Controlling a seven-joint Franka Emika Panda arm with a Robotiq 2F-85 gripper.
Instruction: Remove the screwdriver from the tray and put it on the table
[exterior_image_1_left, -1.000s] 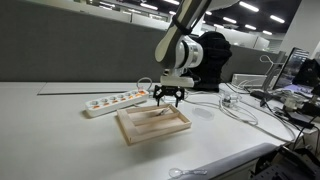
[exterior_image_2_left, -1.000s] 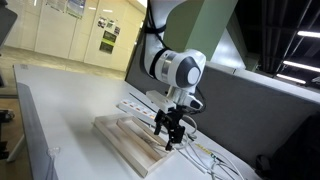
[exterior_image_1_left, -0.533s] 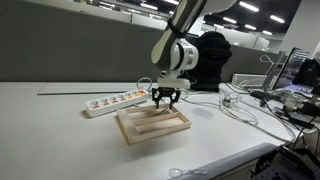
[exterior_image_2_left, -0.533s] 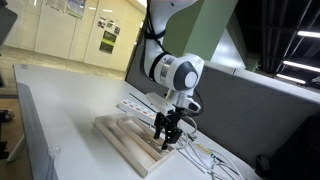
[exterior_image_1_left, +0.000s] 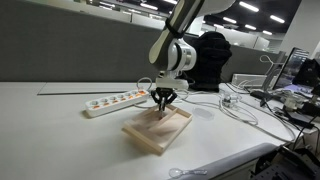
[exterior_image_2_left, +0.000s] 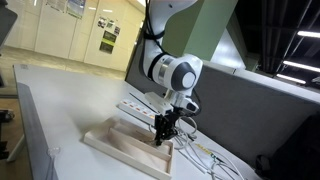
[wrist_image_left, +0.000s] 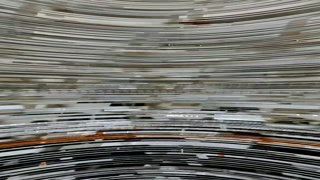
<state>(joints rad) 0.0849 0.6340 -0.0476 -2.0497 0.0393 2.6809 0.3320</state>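
Observation:
The light wooden tray (exterior_image_1_left: 150, 136) (exterior_image_2_left: 115, 146) lies on the white table (exterior_image_1_left: 50, 130) (exterior_image_2_left: 55, 105), and in both exterior views it looks askew. My gripper (exterior_image_1_left: 163, 103) (exterior_image_2_left: 162, 138) points straight down into the tray's far part with its fingers drawn together. The screwdriver does not show clearly; the fingertips hide the spot between them, so whether it is held stays unclear. The wrist view is a streaked blur and shows nothing.
A long white power strip (exterior_image_1_left: 115, 101) (exterior_image_2_left: 135, 105) with orange switches lies just behind the tray. Thin white cables (exterior_image_1_left: 235, 106) trail across the table beside it. A dark backpack (exterior_image_1_left: 212, 60) and desk clutter stand behind the arm.
The fingers have gone from spread wide to shut inside the tray. The tray, still flat, has shifted and now looks turned. The arm has barely moved.

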